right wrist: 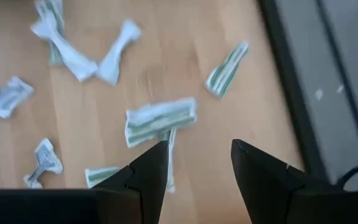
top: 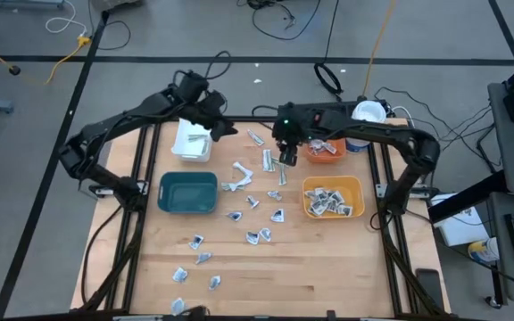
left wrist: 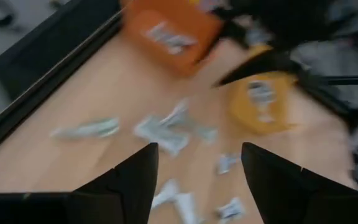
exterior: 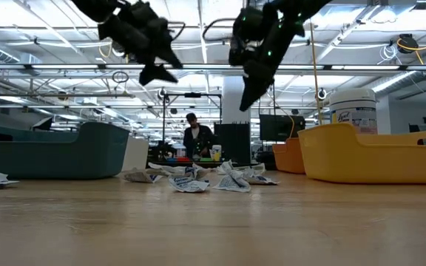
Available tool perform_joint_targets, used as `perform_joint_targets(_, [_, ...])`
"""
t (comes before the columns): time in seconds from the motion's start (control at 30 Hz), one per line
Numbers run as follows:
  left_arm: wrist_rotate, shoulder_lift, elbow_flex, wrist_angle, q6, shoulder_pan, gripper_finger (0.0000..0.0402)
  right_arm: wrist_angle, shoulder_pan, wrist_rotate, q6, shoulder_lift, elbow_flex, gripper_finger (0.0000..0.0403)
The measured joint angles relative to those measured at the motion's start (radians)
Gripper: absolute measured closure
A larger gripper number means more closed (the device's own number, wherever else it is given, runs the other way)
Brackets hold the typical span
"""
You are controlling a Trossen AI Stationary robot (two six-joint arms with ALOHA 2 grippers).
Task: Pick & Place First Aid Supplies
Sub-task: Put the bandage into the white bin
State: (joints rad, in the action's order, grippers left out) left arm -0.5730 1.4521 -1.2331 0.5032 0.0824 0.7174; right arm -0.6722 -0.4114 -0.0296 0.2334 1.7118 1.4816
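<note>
Your left gripper (top: 219,127) hangs spread and empty beside the white bin (top: 192,143). Your right gripper (top: 286,159), spread, hovers over the strips (right wrist: 160,120) at table centre. Step: reaching. Next: descend, straddle 1 strip, pinch.

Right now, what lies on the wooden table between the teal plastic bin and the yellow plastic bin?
In the high view, loose first aid packets lie scattered between the teal plastic bin and the yellow plastic bin.

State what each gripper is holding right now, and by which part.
Nothing is held. The left gripper hangs open beside the white bin, and the right gripper hangs open above the wrapped strips on the table, with empty space between the fingers.
</note>
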Motion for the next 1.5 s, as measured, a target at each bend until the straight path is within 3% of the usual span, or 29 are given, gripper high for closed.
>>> perform_joint_targets(0.17, [-0.086,-0.051,0.000,-0.095,0.008,-0.038,0.0176,-0.002,-0.007,0.000,-0.038,0.085,0.000,0.0231])
perform_joint_targets(0.57, [-0.091,-0.120,0.000,-0.198,0.074,-0.119,0.0163,-0.021,-0.032,0.004,-0.077,0.280,-0.001,0.0232])
perform_joint_targets(1.33, [-0.091,-0.125,-0.001,-0.217,0.075,-0.144,0.0162,-0.078,-0.040,0.032,-0.042,0.300,-0.001,0.0234])
perform_joint_targets(1.5, [-0.091,-0.125,-0.001,-0.217,0.076,-0.144,0.0163,-0.078,-0.040,0.036,-0.035,0.300,-0.001,0.0283])
